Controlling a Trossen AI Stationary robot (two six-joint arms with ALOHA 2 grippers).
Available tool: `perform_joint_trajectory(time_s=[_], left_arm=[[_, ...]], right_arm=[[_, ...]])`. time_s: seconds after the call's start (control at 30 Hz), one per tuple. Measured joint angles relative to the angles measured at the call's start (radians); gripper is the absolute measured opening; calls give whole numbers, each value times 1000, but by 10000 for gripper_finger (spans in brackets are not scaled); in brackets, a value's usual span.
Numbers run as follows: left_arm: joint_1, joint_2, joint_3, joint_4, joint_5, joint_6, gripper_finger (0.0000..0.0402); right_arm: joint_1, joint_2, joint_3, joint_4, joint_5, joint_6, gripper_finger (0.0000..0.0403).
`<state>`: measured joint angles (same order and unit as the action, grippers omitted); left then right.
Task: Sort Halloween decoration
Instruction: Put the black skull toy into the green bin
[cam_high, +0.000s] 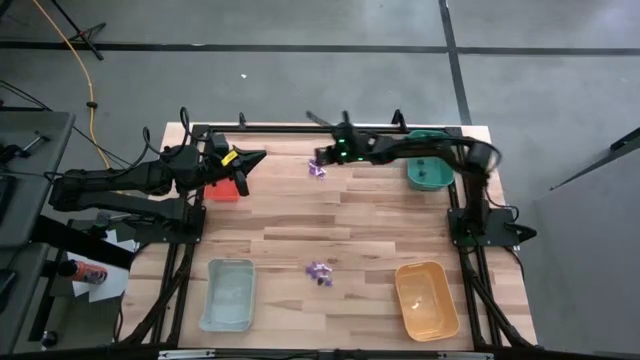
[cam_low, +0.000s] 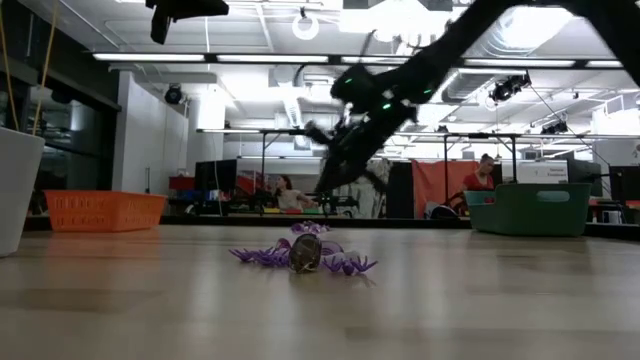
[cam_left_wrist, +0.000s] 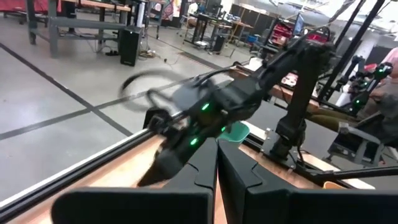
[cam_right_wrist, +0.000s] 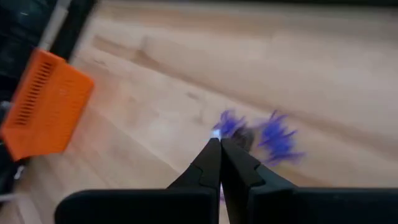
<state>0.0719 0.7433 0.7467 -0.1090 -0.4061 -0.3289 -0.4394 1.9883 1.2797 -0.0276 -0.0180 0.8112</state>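
Progress: barely started I'd say, all four trays look empty or close to it
Decorations: one purple bunch (cam_high: 318, 170) sits at the far middle of the worktop (cam_high: 340, 225), another purple bunch (cam_high: 320, 272) near the front, between the pale blue tray (cam_high: 228, 293) and orange tray (cam_high: 427, 299)
Right gripper (cam_high: 322, 157): pinched shut, holding nothing, right beside the far bunch
Left gripper (cam_high: 256, 157): closed and empty, by the red tray (cam_high: 222, 191)
Left to do: pretty much everything

My right wrist cam: tiny purple plastic spider pieces (cam_right_wrist: 273, 138) smeared by blur, shapes unclear. Red rectangular plastic tray (cam_high: 222, 190) half hidden under my left gripper (cam_high: 243, 180), ~9 o'clock on table.
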Motion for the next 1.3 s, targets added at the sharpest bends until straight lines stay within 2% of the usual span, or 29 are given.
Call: perform_joint_trajectory(time_s=[0.13,0.3,0.47,0.57,0.67,0.83,0.9,1.17,1.3], left_arm=[[0,0,0,0,0,-1,1],[0,0,0,0,0,-1,1],[0,0,0,0,-1,-1,1],[0,0,0,-1,-1,-1,1],[0,0,0,-1,-2,-1,1],[0,0,0,0,7,-1,1],[0,0,0,0,17,-1,1],[0,0,0,0,43,-1,1],[0,0,0,0,43,-36,1]], right_arm=[[19,108,184,-156,10,89,0],[23,202,342,-386,95,125,0],[29,262,452,-471,162,184,0],[35,293,517,-473,158,206,0],[45,338,587,-566,173,251,0],[55,408,710,-597,115,332,0],[60,422,724,-648,160,358,0],[61,424,716,-589,238,579,0],[56,424,726,-620,180,605,0]])
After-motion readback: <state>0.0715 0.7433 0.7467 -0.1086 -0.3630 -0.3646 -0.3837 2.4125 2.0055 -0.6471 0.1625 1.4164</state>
